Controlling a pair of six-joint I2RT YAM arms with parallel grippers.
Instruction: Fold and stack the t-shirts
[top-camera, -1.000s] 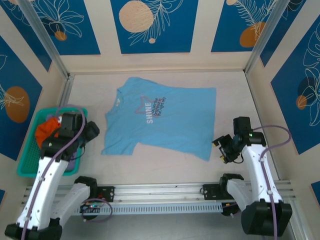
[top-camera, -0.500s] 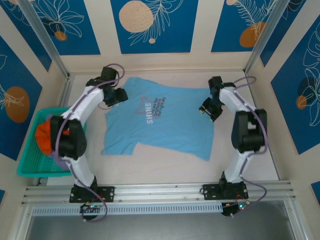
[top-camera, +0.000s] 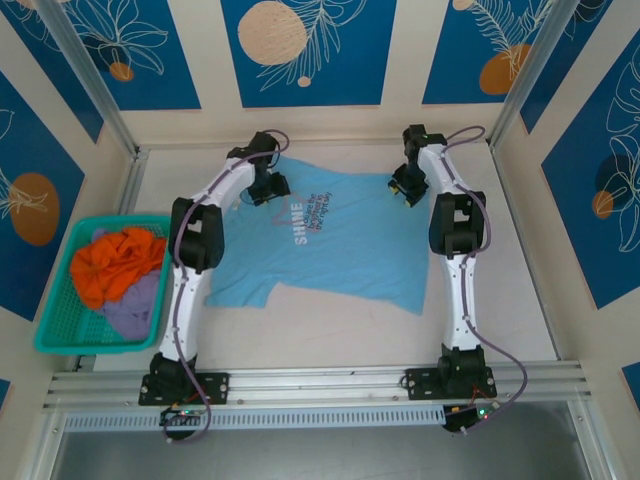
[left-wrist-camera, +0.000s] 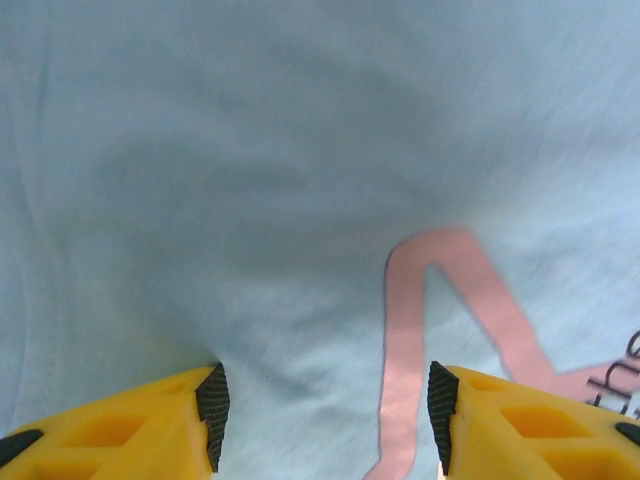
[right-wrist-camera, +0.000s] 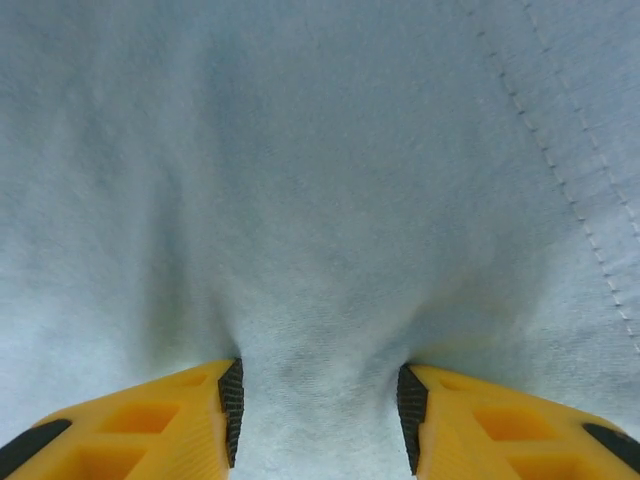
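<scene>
Flat on the desk (top-camera: 500, 300), the sky-blue t-shirt (top-camera: 340, 250) lies spread out, chest lettering (top-camera: 305, 222) facing up, collar toward the left.

The left end effector (top-camera: 268, 190) presses down on the shirt's far left part, near the collar. In the left wrist view its (left-wrist-camera: 322, 400) jaws stand partway apart, tips on the cloth beside a pink printed line (left-wrist-camera: 405, 330).

The right end effector (top-camera: 403, 188) sits on the far right corner. Seen from its wrist, it (right-wrist-camera: 320, 400) has narrower jaws, not closed, with a soft pucker of cloth between the pads (right-wrist-camera: 232, 405).

Well apart at the left edge, a teal basket (top-camera: 52, 300) holds orange cloth (top-camera: 115, 265) and lavender cloth (top-camera: 135, 305).
</scene>
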